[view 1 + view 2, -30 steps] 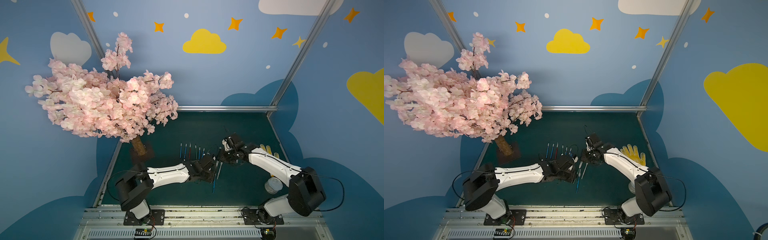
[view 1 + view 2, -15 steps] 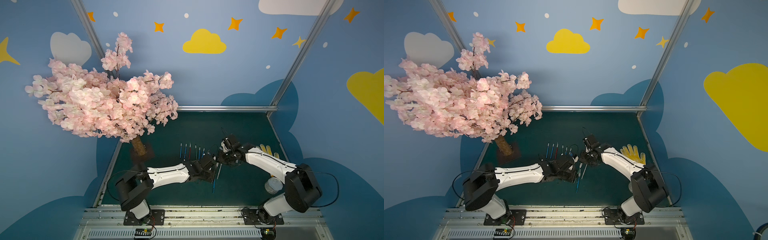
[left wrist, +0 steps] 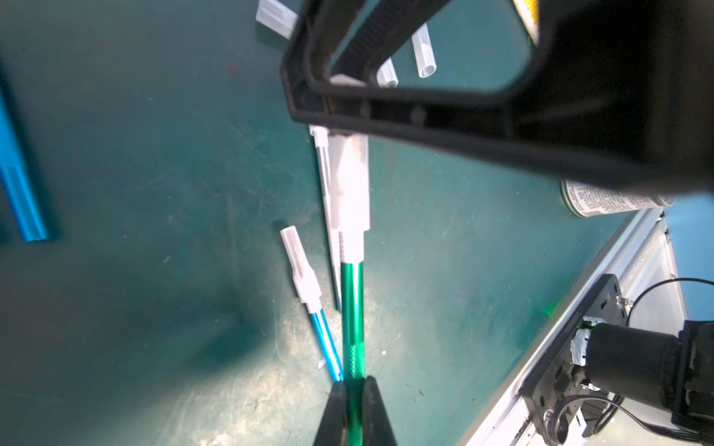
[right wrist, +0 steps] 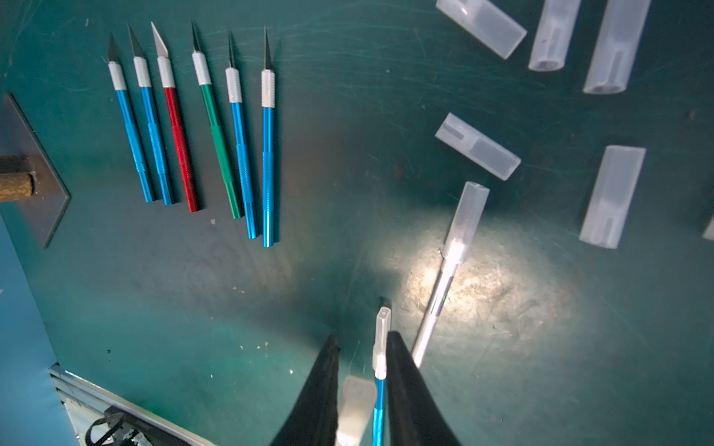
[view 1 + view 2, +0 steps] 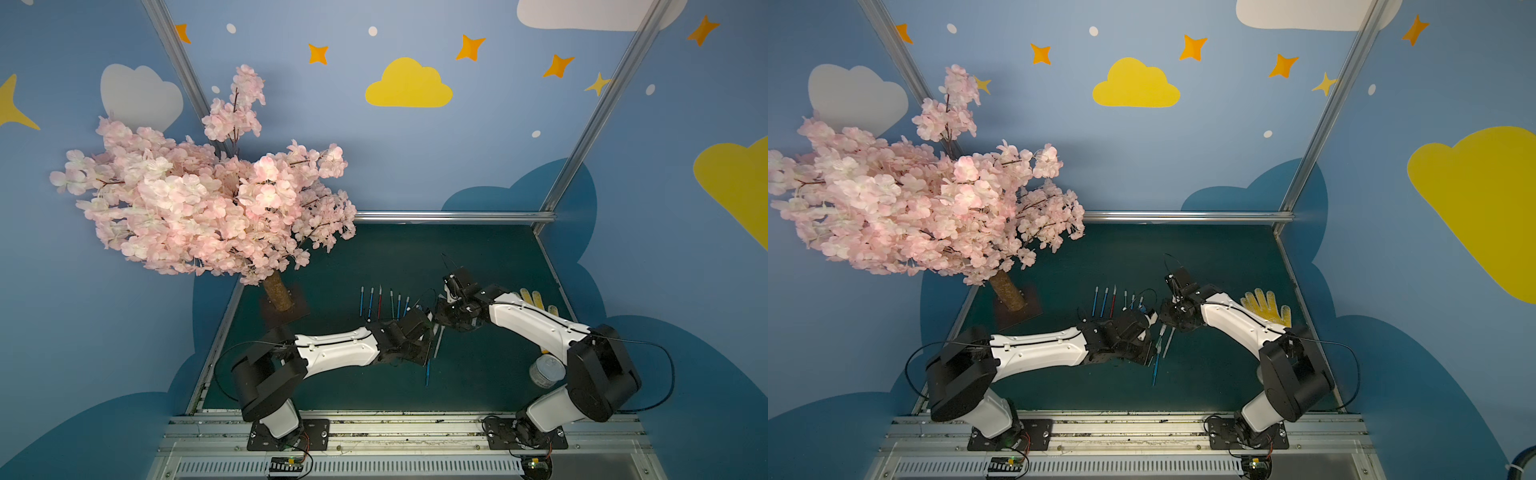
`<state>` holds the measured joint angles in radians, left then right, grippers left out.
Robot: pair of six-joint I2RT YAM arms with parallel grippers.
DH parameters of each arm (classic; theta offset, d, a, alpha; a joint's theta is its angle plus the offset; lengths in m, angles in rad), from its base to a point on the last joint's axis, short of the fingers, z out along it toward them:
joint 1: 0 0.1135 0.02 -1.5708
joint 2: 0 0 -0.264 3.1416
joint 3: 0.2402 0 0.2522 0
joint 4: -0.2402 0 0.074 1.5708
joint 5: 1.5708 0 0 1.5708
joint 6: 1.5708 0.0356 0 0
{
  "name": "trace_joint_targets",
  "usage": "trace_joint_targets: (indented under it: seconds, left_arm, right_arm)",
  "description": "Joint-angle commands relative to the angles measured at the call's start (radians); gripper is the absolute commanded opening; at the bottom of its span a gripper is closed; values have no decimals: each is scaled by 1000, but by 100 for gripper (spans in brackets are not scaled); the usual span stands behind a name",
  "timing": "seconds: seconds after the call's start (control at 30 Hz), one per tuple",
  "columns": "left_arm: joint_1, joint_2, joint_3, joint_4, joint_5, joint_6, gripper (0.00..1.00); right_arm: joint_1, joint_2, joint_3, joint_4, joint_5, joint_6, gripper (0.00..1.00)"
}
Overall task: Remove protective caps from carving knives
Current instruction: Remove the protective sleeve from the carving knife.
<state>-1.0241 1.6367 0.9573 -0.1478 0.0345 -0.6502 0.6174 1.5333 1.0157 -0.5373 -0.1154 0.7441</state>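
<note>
The dark green table (image 5: 478,266) is scuffed and scratched. Six uncapped carving knives (image 4: 215,135) lie on it side by side in a row with their blades pointing the same way: four blue, one red, one green. Loose protective caps (image 4: 477,146) lie scattered well apart from that row. A capped whitish knife (image 4: 448,266) and a capped blue knife (image 3: 315,305) lie near each other. A yellow glove (image 5: 1266,307), a small tin (image 5: 546,372) and a tree's base plate (image 5: 297,311) also rest there.

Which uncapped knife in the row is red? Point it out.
The red-handled knife, third from the tree base; the other five handles are blue or green.
</note>
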Motion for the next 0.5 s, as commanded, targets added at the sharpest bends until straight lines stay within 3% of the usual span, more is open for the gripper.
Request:
trace_joint_targets:
  seconds: [0.0, 0.27, 0.47]
  left_arm:
    - [-8, 12, 20, 2, 2, 20, 8]
    - [-24, 31, 41, -26, -34, 32, 8]
    - [-29, 35, 43, -24, -54, 22, 8]
  right_arm:
    - [6, 15, 27, -18, 17, 13, 21]
    - [6, 16, 34, -17, 27, 37, 14]
    - [6, 18, 30, -7, 20, 50, 20]
